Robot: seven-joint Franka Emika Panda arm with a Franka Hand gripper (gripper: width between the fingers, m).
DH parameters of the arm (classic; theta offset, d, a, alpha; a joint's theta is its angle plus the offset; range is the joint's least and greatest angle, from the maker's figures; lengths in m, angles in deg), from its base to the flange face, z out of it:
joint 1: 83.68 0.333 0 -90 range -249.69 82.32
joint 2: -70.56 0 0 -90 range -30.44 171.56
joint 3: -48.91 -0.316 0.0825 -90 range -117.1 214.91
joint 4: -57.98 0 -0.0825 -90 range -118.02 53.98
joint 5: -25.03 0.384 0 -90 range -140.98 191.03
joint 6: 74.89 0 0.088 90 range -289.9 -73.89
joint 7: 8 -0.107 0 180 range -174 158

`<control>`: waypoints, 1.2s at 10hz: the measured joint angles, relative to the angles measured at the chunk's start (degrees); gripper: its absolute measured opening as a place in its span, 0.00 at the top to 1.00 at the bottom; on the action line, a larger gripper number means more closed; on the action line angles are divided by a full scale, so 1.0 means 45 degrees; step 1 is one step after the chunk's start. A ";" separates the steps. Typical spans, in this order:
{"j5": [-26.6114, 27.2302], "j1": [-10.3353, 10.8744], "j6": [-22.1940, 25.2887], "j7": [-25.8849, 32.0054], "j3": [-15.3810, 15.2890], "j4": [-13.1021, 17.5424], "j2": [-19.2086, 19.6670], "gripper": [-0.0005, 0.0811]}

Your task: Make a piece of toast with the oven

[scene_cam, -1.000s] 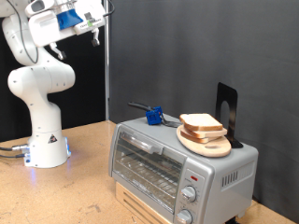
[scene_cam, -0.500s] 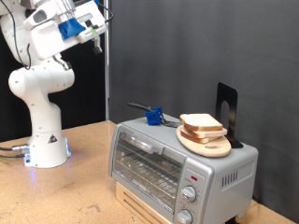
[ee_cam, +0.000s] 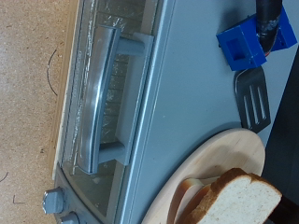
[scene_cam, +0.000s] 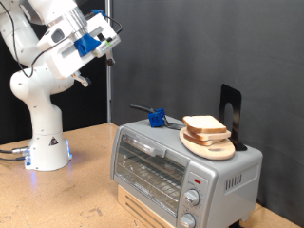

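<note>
— Where is the pale tan, brown-crusted piece of toast (scene_cam: 204,125) found?
— On the round wooden board (scene_cam: 211,143) atop the closed silver oven (scene_cam: 180,166).
— And the gripper (scene_cam: 107,47)?
— Raised well apart; it is fully open. The door handle (ee_cam: 103,103) is best approached squarely.

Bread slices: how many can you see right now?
2. Both slices are stacked on the round wooden board atop the oven: top slice, lower slice. More underneath could be hidden.
</note>
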 joint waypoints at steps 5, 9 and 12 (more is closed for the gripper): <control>0.1646 0.0264 0.1334 -0.0348 0.0618 0.0219 0.0399 0.01; 0.2308 0.0519 -0.0156 -0.0197 0.0641 0.0380 0.2008 0.01; 0.2960 0.0976 -0.0458 0.0359 0.0643 0.0686 0.2911 0.01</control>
